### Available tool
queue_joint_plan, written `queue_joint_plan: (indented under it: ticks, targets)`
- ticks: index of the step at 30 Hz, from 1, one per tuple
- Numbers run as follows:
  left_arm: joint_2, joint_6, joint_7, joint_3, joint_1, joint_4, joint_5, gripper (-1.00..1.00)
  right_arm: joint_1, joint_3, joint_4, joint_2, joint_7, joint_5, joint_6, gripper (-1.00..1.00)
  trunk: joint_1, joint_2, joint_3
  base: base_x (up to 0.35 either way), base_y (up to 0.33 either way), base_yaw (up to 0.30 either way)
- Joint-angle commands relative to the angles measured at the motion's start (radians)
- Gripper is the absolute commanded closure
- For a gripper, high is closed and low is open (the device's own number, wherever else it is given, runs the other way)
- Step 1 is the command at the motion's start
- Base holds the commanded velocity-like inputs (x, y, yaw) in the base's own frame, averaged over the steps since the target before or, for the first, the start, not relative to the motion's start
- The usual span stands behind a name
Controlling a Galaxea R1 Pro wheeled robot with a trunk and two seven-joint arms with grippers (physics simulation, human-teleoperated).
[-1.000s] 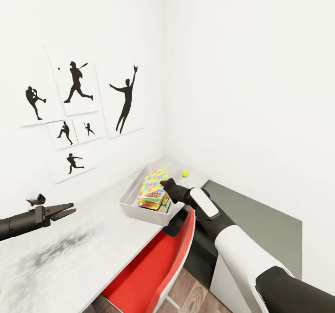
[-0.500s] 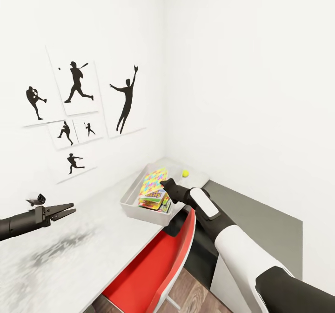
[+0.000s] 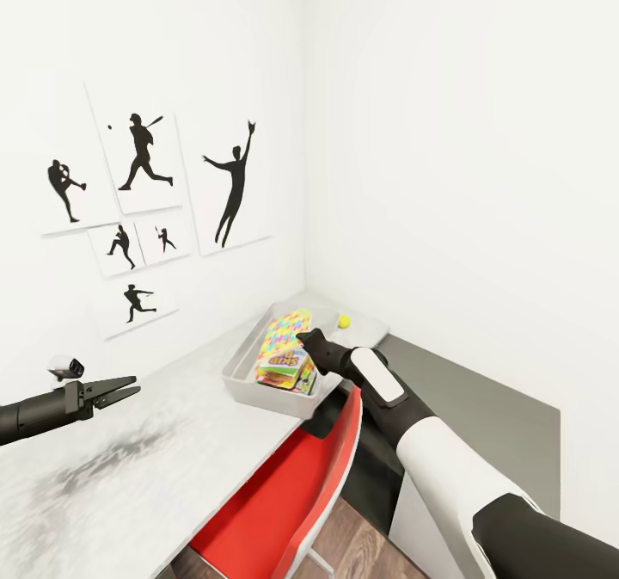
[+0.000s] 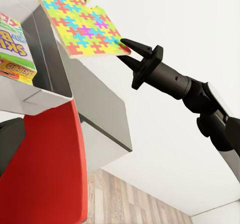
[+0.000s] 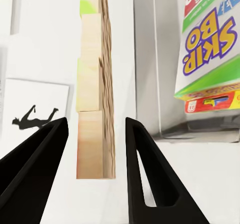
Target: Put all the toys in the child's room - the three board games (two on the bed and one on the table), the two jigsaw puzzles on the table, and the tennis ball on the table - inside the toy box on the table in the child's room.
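Hardly anything had shifted over the last second: the right fingers (image 4: 121, 50) had stayed at the same spot over the near end of the toy box (image 3: 258, 387), the wrist edging only a touch, and the jigsaw puzzle (image 4: 80, 21) had kept its place between them. From the right wrist view the puzzle stood on edge in the gap between the two fingers, with a sliver of daylight on either side, but I judged the fingers still clenched on it. From the side, their tips just met the puzzle's near corner. The puzzle hung in the air above the box from the fingertips, tilted, with a board game (image 5: 207, 44) standing inside the box just beside it. To my eye this meant the puzzle was still to be put in the box. The tennis ball (image 3: 343, 321) lay on the table (image 3: 129, 476) past the far end of the box, well beyond the right fingers and outside the box, so it looked to be what was left after the puzzle. The left fingers (image 3: 129, 387) hovered over the bare table, well apart from the box and holding nothing. They were parted.
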Motion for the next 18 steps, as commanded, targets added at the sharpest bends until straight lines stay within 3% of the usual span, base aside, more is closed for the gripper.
queue_joint_plan:
  ticks: [1, 12, 18]
  targets:
    - [0.000, 0.011, -0.003, 0.000, -0.001, 0.001, 0.000, -1.00, -0.001, 0.001, -0.001, 0.000, -0.008, -0.008, 0.000, 1.00, 0.001, -0.002, -0.002, 0.158, 0.097, 0.000]
    - [0.000, 0.011, -0.004, 0.000, -0.001, 0.002, 0.000, -1.00, -0.001, 0.000, -0.001, 0.000, -0.007, -0.010, 0.000, 1.00, 0.001, -0.002, -0.002, 0.061, 0.034, 0.000]
    - [-0.001, 0.011, -0.003, -0.001, -0.001, 0.002, 0.000, -1.00, -0.001, -0.001, 0.001, 0.000, -0.007, -0.010, 0.000, 1.00, 0.001, -0.002, -0.002, 0.183, 0.052, 0.000]
